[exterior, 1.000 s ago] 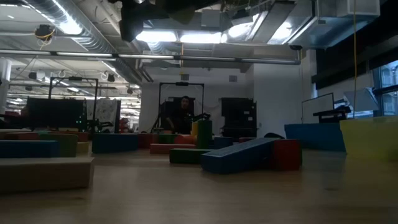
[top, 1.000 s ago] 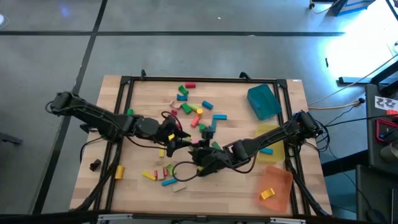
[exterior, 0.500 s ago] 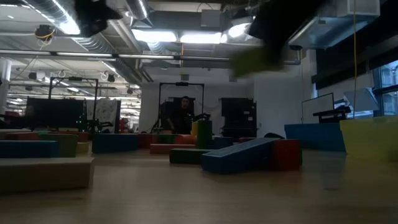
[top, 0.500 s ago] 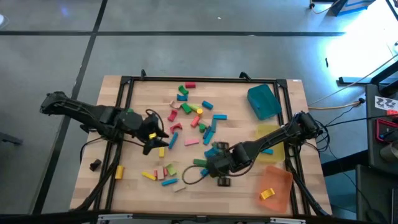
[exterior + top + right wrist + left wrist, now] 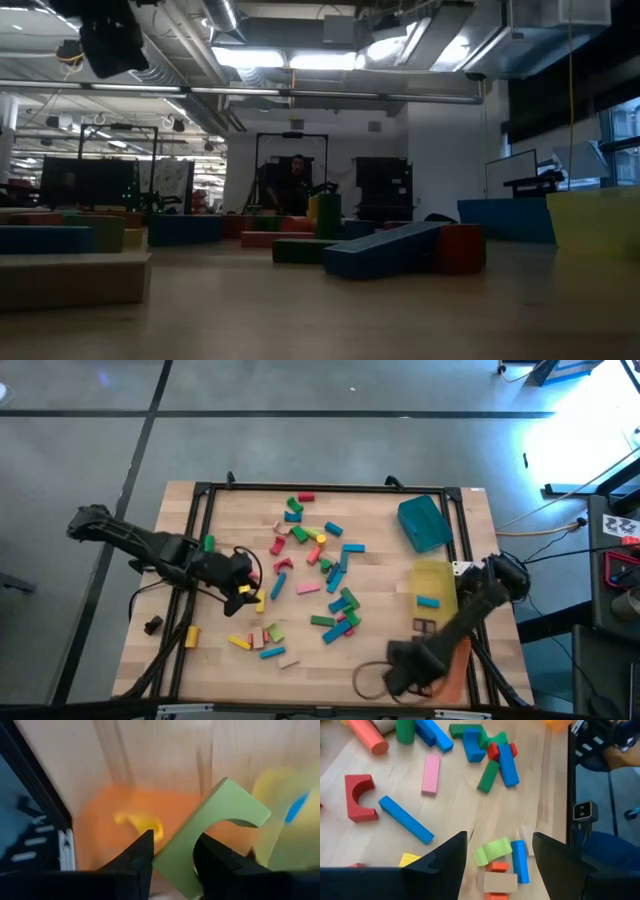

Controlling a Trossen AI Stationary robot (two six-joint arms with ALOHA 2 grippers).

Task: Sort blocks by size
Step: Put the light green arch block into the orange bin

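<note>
Right gripper [image 5: 405,672] has swung off the block pile at table centre to the near right corner beside the orange tray [image 5: 458,660]; left gripper [image 5: 243,589] has moved left and down, staying left of the pile. Right wrist view: right gripper [image 5: 172,852] is clamped on a pale green arch block [image 5: 212,832], which sticks up between the fingers, over the blurred orange tray [image 5: 105,820] with a yellow piece [image 5: 145,827] in it. Left gripper [image 5: 497,852] has fingers spread, nothing between them, hovering over bare wood near a light green arch [image 5: 492,852], a blue bar [image 5: 405,819], a pink bar [image 5: 430,774] and a red arch [image 5: 360,797]. Remaining blocks [image 5: 315,575] lie scattered across the table [image 5: 380,520] centre, with a small cluster [image 5: 262,640] toward the near left. Yellow tray [image 5: 436,582] holds one blue block [image 5: 428,601]; teal tray [image 5: 424,523] sits at far right. Small dark lump [image 5: 152,625] sits outside the frame, on the left edge.
</note>
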